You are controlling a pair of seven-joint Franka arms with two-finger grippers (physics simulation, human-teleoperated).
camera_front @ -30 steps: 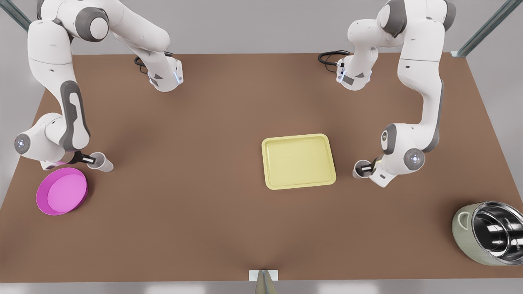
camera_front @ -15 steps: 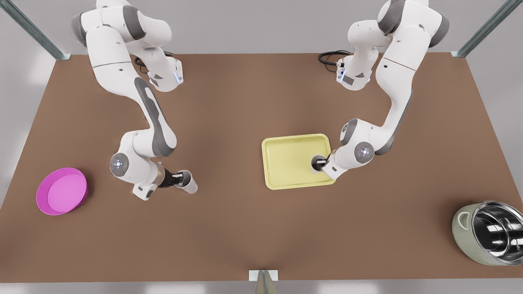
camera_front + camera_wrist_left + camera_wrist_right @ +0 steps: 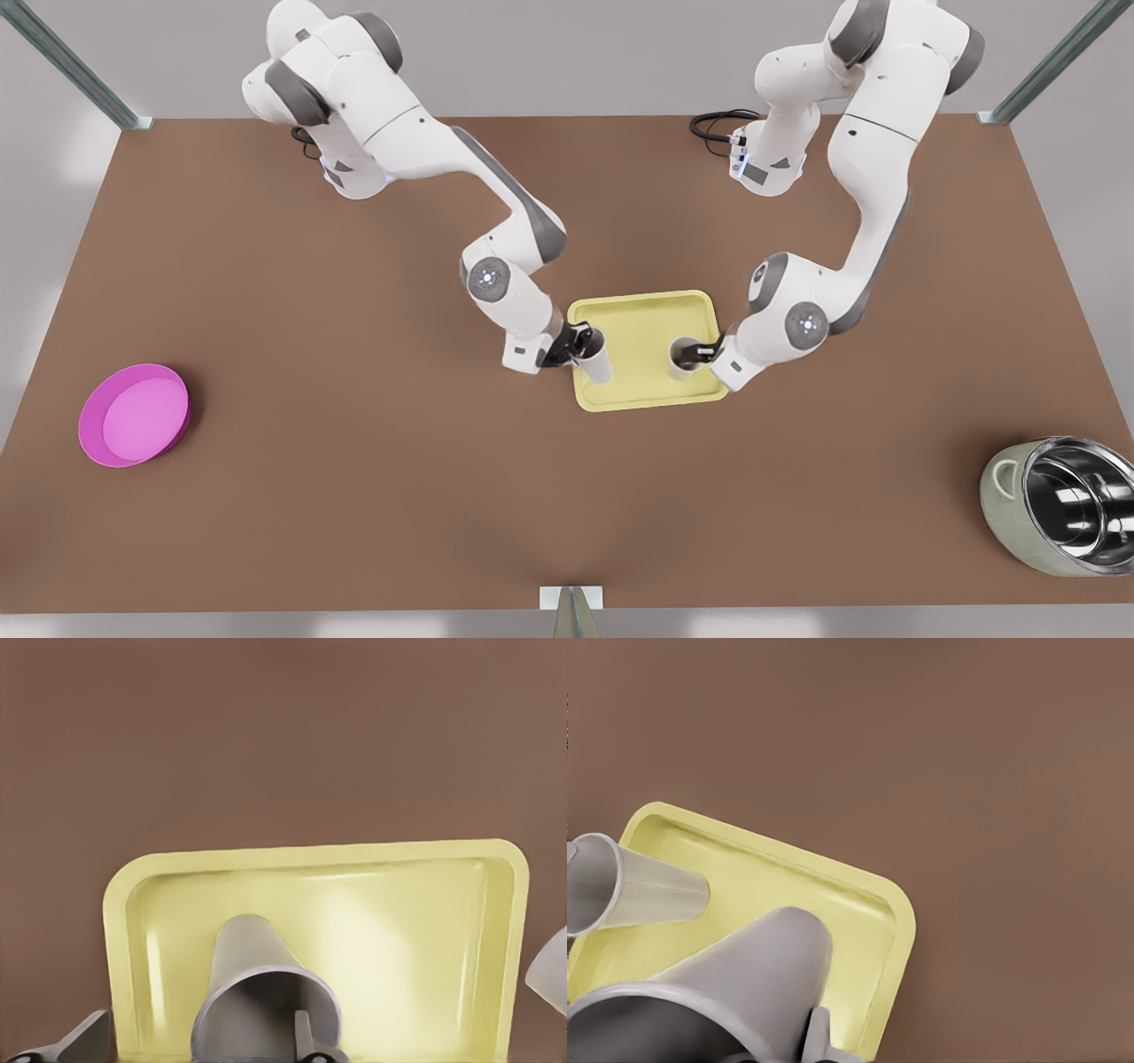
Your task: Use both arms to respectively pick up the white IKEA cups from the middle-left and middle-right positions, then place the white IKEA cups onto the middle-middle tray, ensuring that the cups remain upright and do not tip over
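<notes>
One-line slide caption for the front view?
Both grippers hold small white tapered cups over the pale-yellow rectangular tray.

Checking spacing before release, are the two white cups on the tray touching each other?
Apart. In the front view, bare yellow tray floor shows between the left cup and the right cup.

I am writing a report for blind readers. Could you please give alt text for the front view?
Two white robot arms each hold a white cup over a pale-yellow tray on a brown table: the left pincer holds a cup at the tray's left edge, the right pincer a cup near its right side. A magenta dish and a steel-lined pot sit far aside.
</notes>
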